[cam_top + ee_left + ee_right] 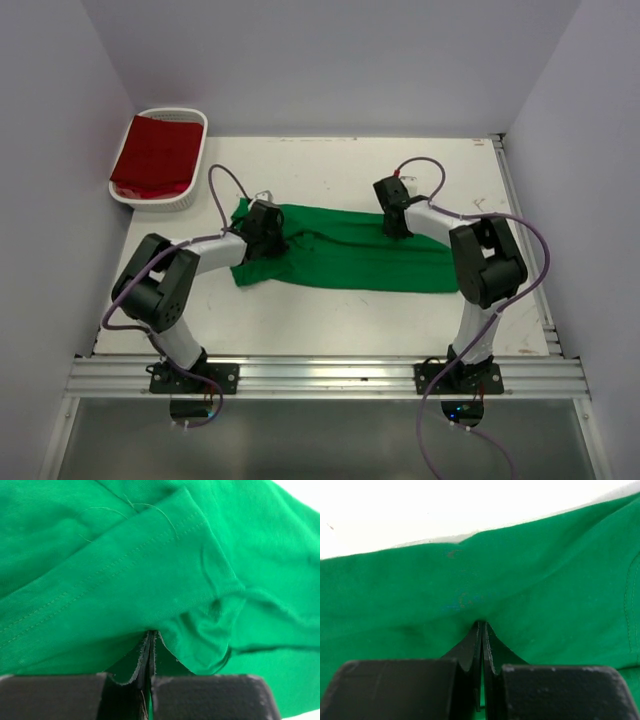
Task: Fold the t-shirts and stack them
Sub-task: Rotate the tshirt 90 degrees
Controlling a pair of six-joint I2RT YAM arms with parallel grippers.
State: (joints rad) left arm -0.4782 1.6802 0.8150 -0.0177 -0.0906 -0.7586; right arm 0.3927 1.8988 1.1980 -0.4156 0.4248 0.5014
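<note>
The bright green t-shirt (350, 260) lies in a long band across the middle of the table. My left gripper (265, 232) is at its left end, shut on a fold of the green cloth near a stitched hem (150, 635). My right gripper (395, 222) is at the band's far edge, right of centre, shut on the green cloth (481, 625). The dark red t-shirt (155, 155) lies folded in the white basket at the back left. The neck label is hidden.
The white slatted basket (190, 122) stands in the back left corner against the wall. Grey walls close in the table on the left, back and right. A metal rail (320, 378) runs along the near edge by the arm bases.
</note>
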